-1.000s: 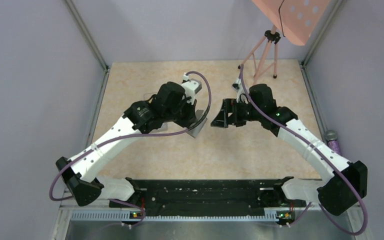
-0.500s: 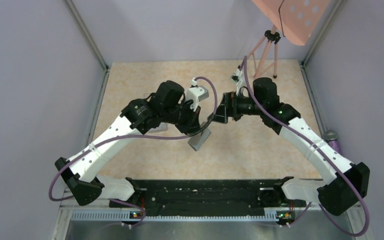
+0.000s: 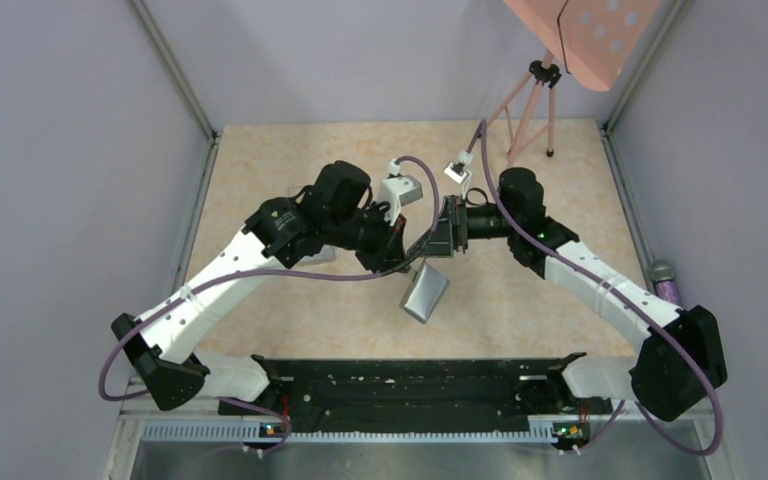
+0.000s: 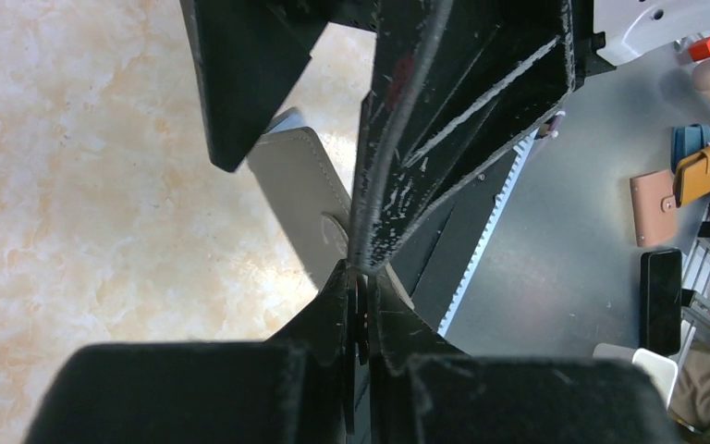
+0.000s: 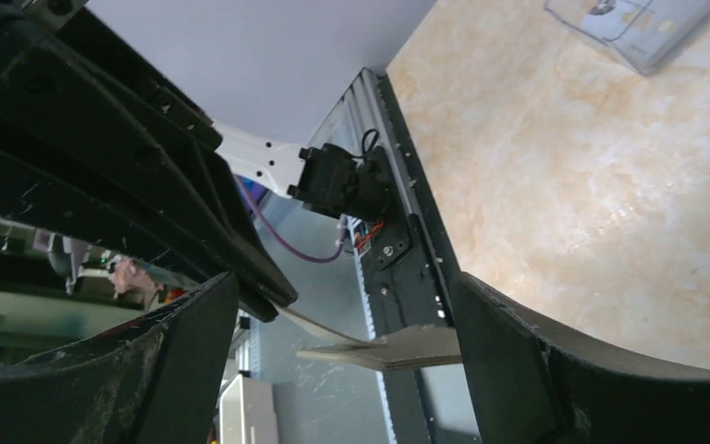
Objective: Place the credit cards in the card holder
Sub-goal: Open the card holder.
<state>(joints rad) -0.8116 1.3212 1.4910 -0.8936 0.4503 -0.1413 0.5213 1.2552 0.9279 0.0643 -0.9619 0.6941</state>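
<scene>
The holder (image 3: 425, 292) hung, seemingly closed, above the counter (image 3: 520, 310), its edge pinched by the left claw (image 4: 359, 270). The right claw (image 5: 342, 287) stood spread around it. No card looked inserted; pale cards (image 5: 663, 25) apparently lay in the box (image 5: 610, 42) beyond.

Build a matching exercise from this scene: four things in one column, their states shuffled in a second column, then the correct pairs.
Things
1. wallet
2. left gripper
3. right gripper
4. clear box

States
A. jaws wide apart
B. lying on the table
C. hanging above the table
D. clamped shut on the wallet

Pairs: 1-C, 2-D, 3-A, 4-B
</scene>
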